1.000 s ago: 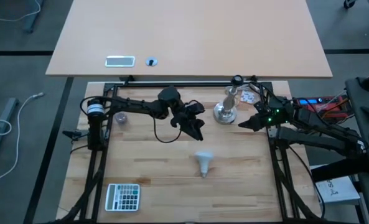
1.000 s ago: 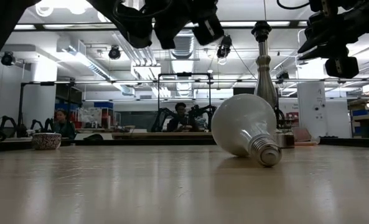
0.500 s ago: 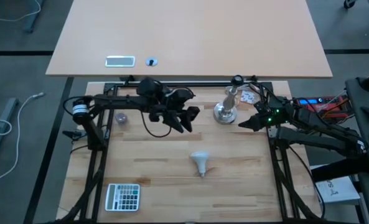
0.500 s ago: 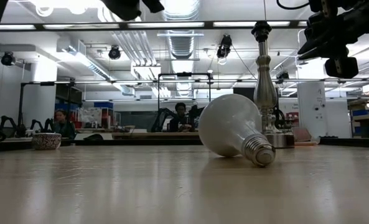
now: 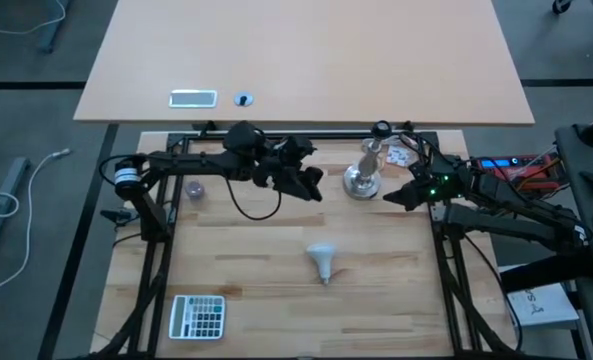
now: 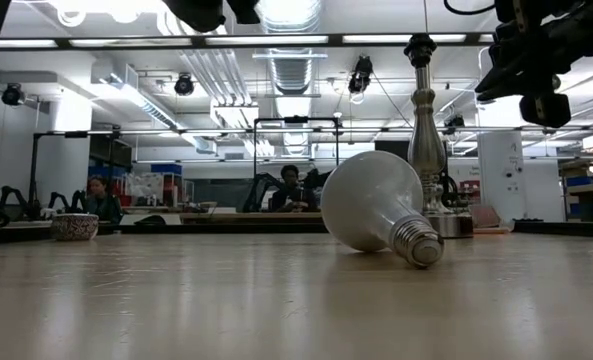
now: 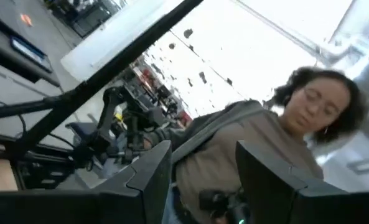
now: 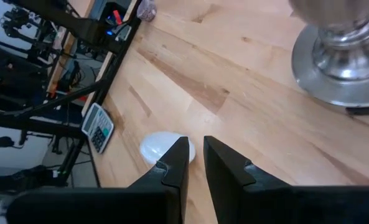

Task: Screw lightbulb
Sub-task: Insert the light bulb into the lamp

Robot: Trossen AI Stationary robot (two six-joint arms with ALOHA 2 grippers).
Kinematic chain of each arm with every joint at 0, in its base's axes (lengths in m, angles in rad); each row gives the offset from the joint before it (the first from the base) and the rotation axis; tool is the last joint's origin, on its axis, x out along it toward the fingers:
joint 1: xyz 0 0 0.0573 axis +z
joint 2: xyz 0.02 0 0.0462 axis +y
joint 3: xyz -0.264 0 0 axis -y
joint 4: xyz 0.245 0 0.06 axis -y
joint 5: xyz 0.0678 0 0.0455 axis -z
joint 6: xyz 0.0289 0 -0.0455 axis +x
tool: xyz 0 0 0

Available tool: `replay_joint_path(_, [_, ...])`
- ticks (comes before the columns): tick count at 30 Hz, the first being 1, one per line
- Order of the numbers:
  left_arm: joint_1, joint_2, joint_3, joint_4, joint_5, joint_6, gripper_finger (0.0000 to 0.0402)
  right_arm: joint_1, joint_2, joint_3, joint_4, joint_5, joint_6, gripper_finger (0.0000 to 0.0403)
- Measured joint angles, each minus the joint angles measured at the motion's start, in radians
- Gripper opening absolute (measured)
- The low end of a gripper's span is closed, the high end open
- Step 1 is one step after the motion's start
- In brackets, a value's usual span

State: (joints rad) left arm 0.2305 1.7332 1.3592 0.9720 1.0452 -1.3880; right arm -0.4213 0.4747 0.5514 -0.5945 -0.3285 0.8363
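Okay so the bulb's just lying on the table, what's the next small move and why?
Probably bring the left gripper down over the lightbulb to grasp it. The bulb lies loose on its side on the table, apart from the metal stand, and neither gripper holds it. The right gripper hangs beside the stand.

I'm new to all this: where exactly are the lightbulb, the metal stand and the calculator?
lightbulb [image 6: 371, 202]: low view, on its white globe.
metal stand [image 5: 361, 182]: high view, on its round base.
calculator [image 5: 198, 316]: high view, on its keypad.
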Motion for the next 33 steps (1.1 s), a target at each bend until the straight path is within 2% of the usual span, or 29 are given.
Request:
replay_joint_path(2, [0.001, 0.0, 0.0, -0.007, -0.027, 0.03, 0.0166, 0.0, 0.0, 0.0, 0.0, 0.0, -0.009, 0.0039])
replay_joint_path(7, [0.001, 0.005, -0.001, -0.083, -0.146, 0.265, 0.0152, 0.0, 0.0, 0.0, 0.0, 0.0, -0.011, 0.0037])
replay_joint_path(9, [0.001, 0.007, 0.0, -0.105, -0.214, 0.344, 0.0147, 0.0, 0.0, 0.0, 0.0, 0.0, -0.011, 0.004])
replay_joint_path(13, [0.001, 0.011, 0.0, -0.13, -0.373, 0.397, 0.0138, 0.0, 0.0, 0.0, 0.0, 0.0, -0.011, 0.0047])
replay_joint_path(17, [0.009, 0.012, 0.0, -0.212, -0.38, 0.401, 0.0125, 0.0, 0.0, 0.0, -0.001, 0.0, -0.012, 0.0054])
replay_joint_path(22, [0.01, 0.012, 0.0, -0.402, -0.295, 0.395, 0.0112, 0.0, 0.0, 0.0, -0.001, 0.0, -0.036, 0.0056])
replay_joint_path(27, [0.008, 0.002, 0.0, -0.616, -0.262, 0.503, 0.0111, 0.0, -0.006, 0.004, -0.004, -0.024, -0.049, 0.0044])
replay_joint_path(30, [0.009, -0.03, 0.0, -0.753, -0.272, 0.571, 0.011, 0.0, -0.021, 0.021, -0.002, -0.055, -0.036, 0.0036])
replay_joint_path(33, [0.008, -0.074, 0.0, -0.972, -0.313, 0.67, 0.0108, 0.0, -0.039, 0.049, -0.045, -0.089, -0.012, 0.0032])
